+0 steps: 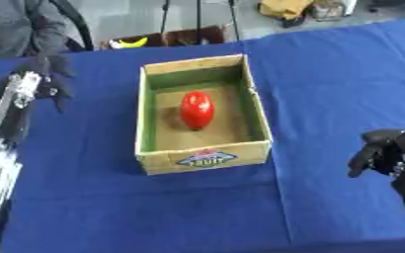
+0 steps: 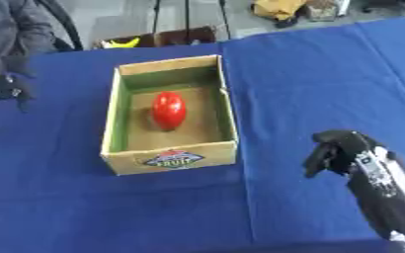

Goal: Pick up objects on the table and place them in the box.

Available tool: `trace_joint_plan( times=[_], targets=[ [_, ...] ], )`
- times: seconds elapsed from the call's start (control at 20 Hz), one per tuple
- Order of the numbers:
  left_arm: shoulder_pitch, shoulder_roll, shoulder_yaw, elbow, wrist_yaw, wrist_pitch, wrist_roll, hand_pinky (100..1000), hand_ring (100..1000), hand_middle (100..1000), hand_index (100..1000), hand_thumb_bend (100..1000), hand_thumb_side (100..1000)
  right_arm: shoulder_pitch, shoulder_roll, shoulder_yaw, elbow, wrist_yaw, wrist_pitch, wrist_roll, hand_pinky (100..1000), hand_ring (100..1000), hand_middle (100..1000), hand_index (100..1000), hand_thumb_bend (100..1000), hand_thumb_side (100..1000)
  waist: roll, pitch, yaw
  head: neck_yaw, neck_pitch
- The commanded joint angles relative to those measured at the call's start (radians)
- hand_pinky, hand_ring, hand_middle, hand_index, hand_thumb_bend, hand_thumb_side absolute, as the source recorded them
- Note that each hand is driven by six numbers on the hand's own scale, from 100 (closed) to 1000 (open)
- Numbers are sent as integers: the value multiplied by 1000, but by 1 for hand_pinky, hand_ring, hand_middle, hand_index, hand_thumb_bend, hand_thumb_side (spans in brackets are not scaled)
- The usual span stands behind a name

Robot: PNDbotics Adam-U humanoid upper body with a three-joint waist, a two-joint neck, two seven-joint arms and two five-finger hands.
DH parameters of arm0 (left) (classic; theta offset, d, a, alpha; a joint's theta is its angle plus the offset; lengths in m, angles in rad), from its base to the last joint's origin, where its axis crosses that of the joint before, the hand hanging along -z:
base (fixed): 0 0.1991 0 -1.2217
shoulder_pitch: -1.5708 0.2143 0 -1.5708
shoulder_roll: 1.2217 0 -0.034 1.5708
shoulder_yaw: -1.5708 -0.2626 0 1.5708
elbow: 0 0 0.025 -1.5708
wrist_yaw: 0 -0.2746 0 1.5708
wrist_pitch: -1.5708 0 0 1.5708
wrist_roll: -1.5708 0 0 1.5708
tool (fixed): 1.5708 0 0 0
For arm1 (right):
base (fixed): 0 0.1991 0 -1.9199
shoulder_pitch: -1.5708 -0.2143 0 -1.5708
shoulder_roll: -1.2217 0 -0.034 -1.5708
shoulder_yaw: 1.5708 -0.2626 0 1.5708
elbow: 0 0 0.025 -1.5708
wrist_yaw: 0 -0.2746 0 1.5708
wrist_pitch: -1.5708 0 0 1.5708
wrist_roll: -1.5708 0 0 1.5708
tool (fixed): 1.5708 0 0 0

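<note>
A cardboard box (image 1: 203, 154) with green inner walls and a fruit label on its front stands in the middle of the blue table. Inside it, on the floor, lies a red oval object (image 1: 196, 109). My left hand (image 1: 52, 84) hovers over the table's far left, well left of the box, its dark fingers pointing sideways, spread open and holding nothing. At the lower right, apart from the box, my right hand (image 2: 336, 148) is curled with nothing in it. I see no other loose objects on the cloth.
The blue cloth (image 1: 336, 74) covers the whole table, with a seam running from the box toward the front edge. A person in grey sits at the far left corner. Beyond the far edge are stand legs and a yellow item (image 1: 128, 43).
</note>
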Motion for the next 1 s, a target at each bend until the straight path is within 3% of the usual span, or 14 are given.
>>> trace_joint_plan(
  times=[0.05,1.0],
  targets=[
    [8,-9,19,-20,40,11,10,297,463,589,785,223,1000,-4,-5,-9,-21,-6,-4,-3,488,547,499,715,100,768,-4,-15,2,-3,2],
    [36,-95,57,-30,93,64,8,302,461,586,786,262,1000,7,-9,-15,-21,-12,-5,-8,490,549,500,715,100,753,-13,-28,25,-15,8]
  ],
)
